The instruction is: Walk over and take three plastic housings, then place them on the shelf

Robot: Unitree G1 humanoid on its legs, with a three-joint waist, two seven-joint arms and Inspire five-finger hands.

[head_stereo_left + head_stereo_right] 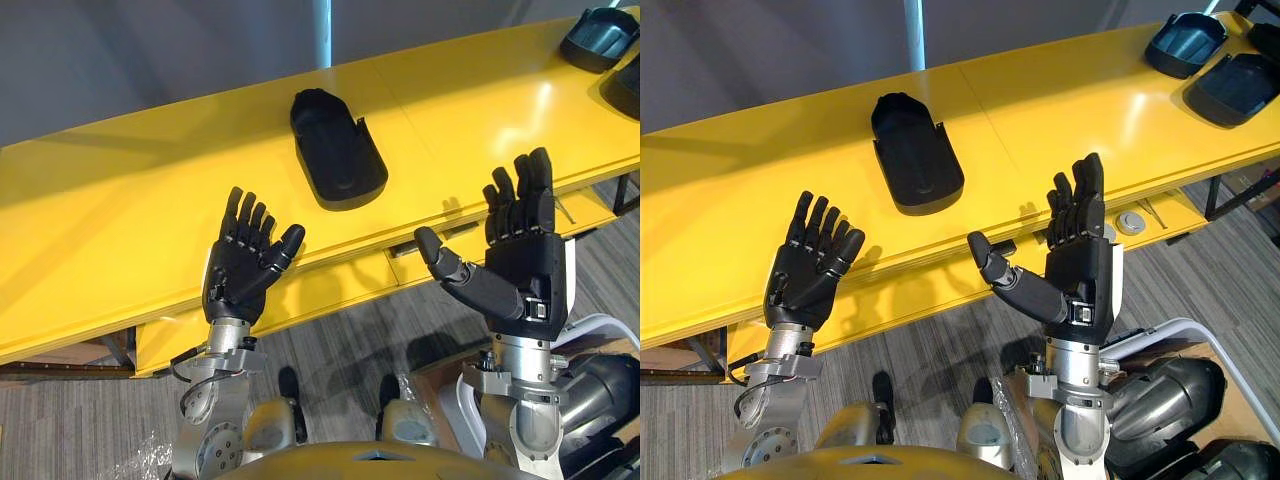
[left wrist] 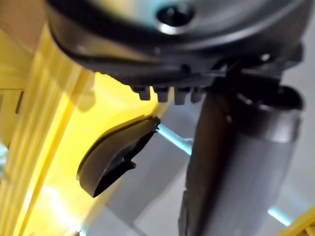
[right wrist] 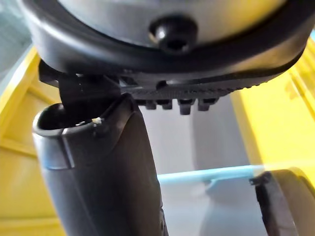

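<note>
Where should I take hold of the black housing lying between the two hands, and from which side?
Probably across its two long side walls, about mid-length, coming down from above. The housing lies flat on the yellow table with its long axis running away from the robot, so the open right hand could span its narrower width with thumb and fingers. The left hand is open too.

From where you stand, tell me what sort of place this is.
Probably a workshop or assembly area. A long yellow workbench carries one black plastic housing straight ahead and more housings laid out at its right end. It stands on a plain grey floor.
</note>
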